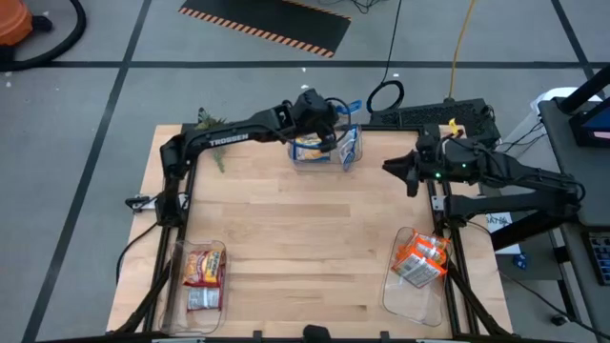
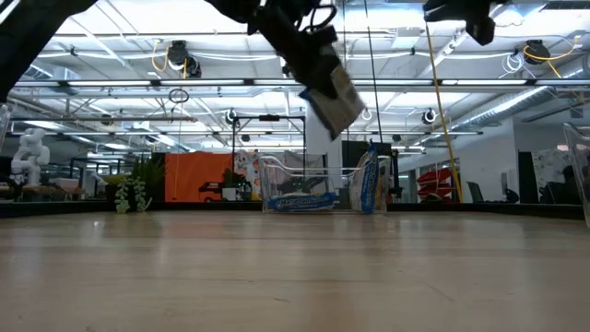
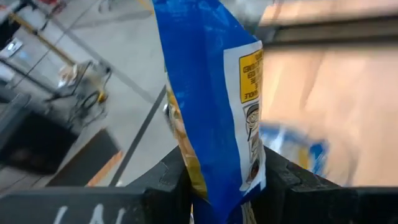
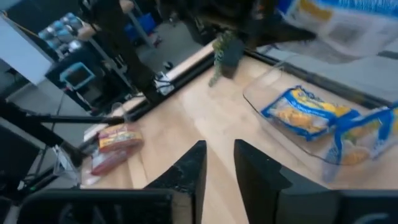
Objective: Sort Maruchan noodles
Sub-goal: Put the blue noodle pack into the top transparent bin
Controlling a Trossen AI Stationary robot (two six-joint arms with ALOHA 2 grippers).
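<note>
My left gripper (image 1: pixel 324 135) hovers over the clear bin (image 1: pixel 355 160) at the table's far edge and is shut on a blue-and-yellow noodle packet (image 3: pixel 211 93). In the low view the packet (image 2: pixel 334 103) hangs above the bin (image 2: pixel 277 180). Inside the bin one blue-and-yellow packet (image 4: pixel 298 112) lies flat, and another (image 4: pixel 357 134) stands leaning on the bin's wall. My right gripper (image 1: pixel 389 169) is closing above the table's right side, pointing left, holding nothing. My left gripper pinches the blue-and-yellow packet by one short end (image 3: pixel 214 171) between its two fingers (image 3: pixel 168 183). The fingers lie across the packet's flat faces. The packet is lifted clear above the far bin and slants down and away from the fingers (image 2: pixel 318 72).
A clear bin at the near-left corner (image 1: pixel 181 286) holds red packets (image 1: pixel 202 272). A clear bin at the near-right corner (image 1: pixel 405 300) holds orange packets (image 1: pixel 421 260). A small plant (image 1: pixel 212 124) stands at the far-left edge. The bare wooden top lies between the bins.
</note>
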